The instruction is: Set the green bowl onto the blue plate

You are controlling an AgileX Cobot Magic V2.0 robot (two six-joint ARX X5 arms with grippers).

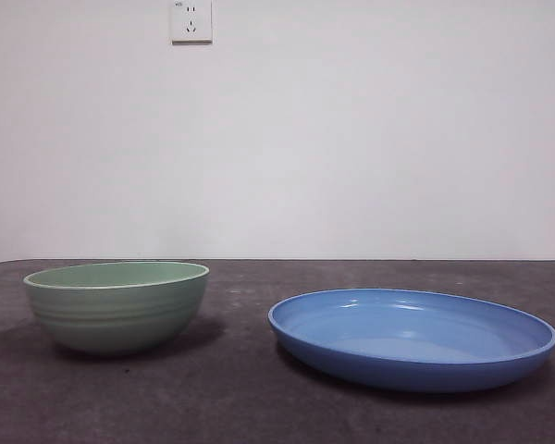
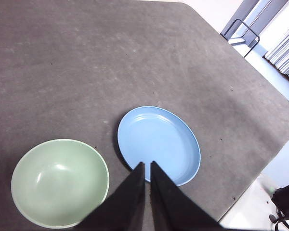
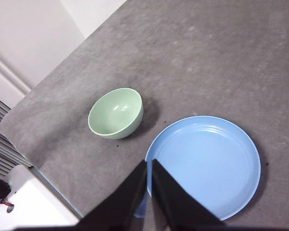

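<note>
Nothing is picked up yet. The green bowl (image 1: 117,305) sits beside the blue plate (image 1: 413,337), apart. Both the left gripper (image 2: 147,168) and the right gripper (image 3: 149,166) hang high, jaws nearly closed, holding nothing. Next, one must open and grab the bowl's rim.

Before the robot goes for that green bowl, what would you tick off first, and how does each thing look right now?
1. Green bowl upright on the table, nothing inside: ok.
2. Blue plate flat with nothing lying on it: ok.
3. Bowl and plate apart, with a strip of bare table between them: ok.
4. Left gripper ready to take the rim: not ok, its jaws are shut, nearly touching, and hold nothing.
5. Right gripper ready: not ok, its jaws are also shut on nothing.
6. Both arms clear of the dishes: ok, neither shows in the front view.
</note>
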